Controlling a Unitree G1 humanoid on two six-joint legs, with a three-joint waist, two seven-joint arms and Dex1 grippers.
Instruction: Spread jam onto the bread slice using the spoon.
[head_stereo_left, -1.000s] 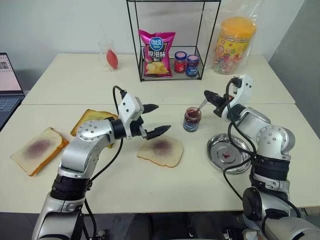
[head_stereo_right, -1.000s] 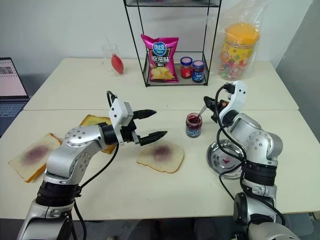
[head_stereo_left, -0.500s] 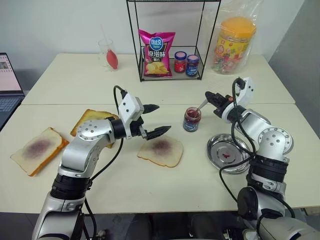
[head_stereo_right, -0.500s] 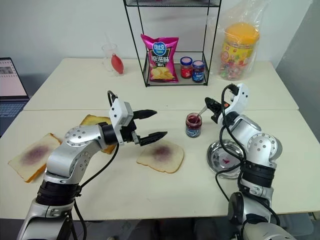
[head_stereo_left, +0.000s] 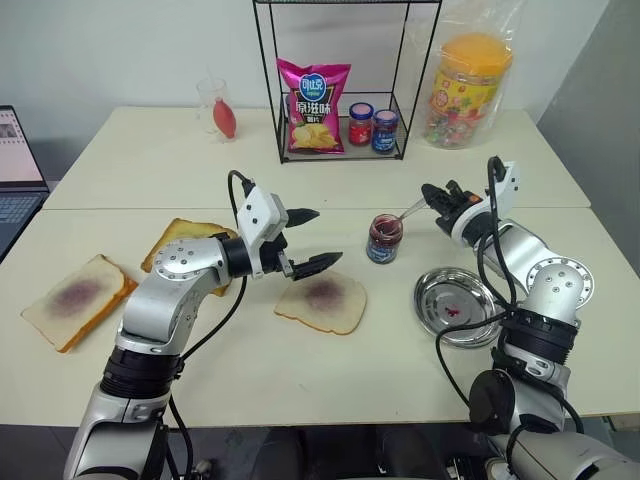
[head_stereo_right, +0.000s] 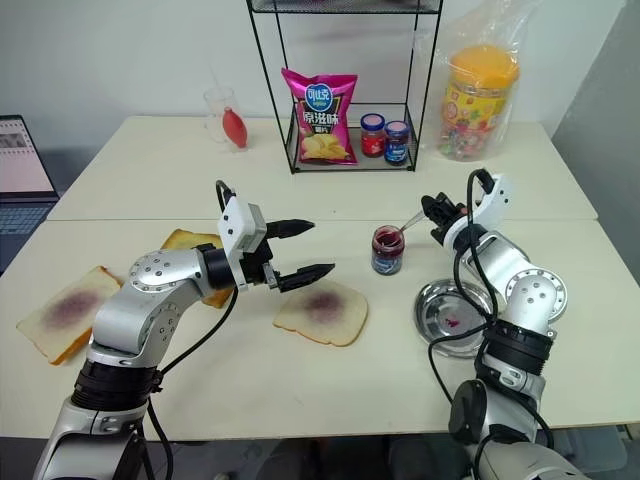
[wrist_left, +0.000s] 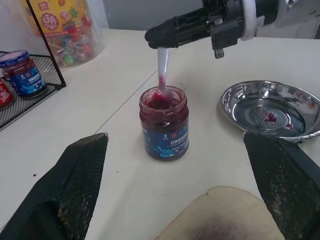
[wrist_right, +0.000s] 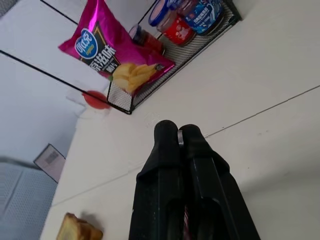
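The jam jar (head_stereo_left: 384, 238), clear glass with a blue label, stands open mid-table and also faces the left wrist camera (wrist_left: 164, 122). The spoon (head_stereo_left: 411, 210) leans out of it, its bowl down in the dark red jam (wrist_left: 161, 98). My right gripper (head_stereo_left: 432, 192) is shut on the spoon's handle end, just right of and above the jar; the same gripper shows in its own wrist view (wrist_right: 172, 131). The bread slice (head_stereo_left: 322, 300) with a purple blotch lies left of the jar. My left gripper (head_stereo_left: 325, 236) hangs open over its far left edge, holding nothing.
A metal dish (head_stereo_left: 455, 305) with a jam smear sits right of the bread. A toasted slice (head_stereo_left: 180, 238) and a thicker jam-marked slice (head_stereo_left: 75, 298) lie at the left. At the back stand a wire rack (head_stereo_left: 330, 110) with a chip bag and three small jars, and a candy tub (head_stereo_left: 470, 90).
My right wrist has rolled and the gripper has edged right, tilting the spoon's handle lower toward the right; its bowl stays in the jar. The left arm has not moved.
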